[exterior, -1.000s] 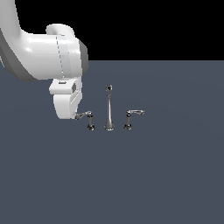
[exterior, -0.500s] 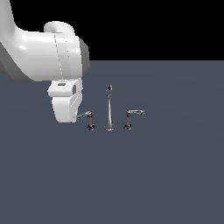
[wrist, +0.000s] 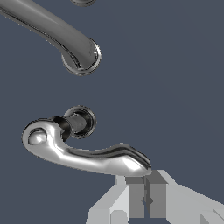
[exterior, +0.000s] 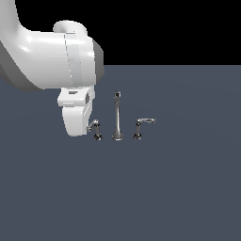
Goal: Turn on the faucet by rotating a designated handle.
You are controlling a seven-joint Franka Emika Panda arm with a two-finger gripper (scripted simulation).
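Note:
The faucet is a small chrome three-piece set with a tall slender spout [exterior: 116, 117] in the middle. The handle [exterior: 96, 127] stands at the spout's left in the exterior view, and its curved arm reaches left to my white hand [exterior: 75, 115]. In the wrist view the handle's lever [wrist: 83, 154] runs from its dark-based post [wrist: 79, 122] to a tip right at my gripper [wrist: 146, 197]. The fingers [wrist: 135, 194] stand close together and hold nothing. The spout [wrist: 57, 35] lies beyond the post. The exterior view hides the fingertips behind the hand.
The mirror-image lever [exterior: 142, 124] stands at the spout's right in the exterior view, its arm pointing right. All pieces sit on a flat dark grey surface [exterior: 141, 188]. My bulky white arm [exterior: 52, 61] fills the upper left.
My hand has shifted slightly toward the handle and covers a little more of the lever's tip. The lever has turned; the other faucet pieces look unmoved.

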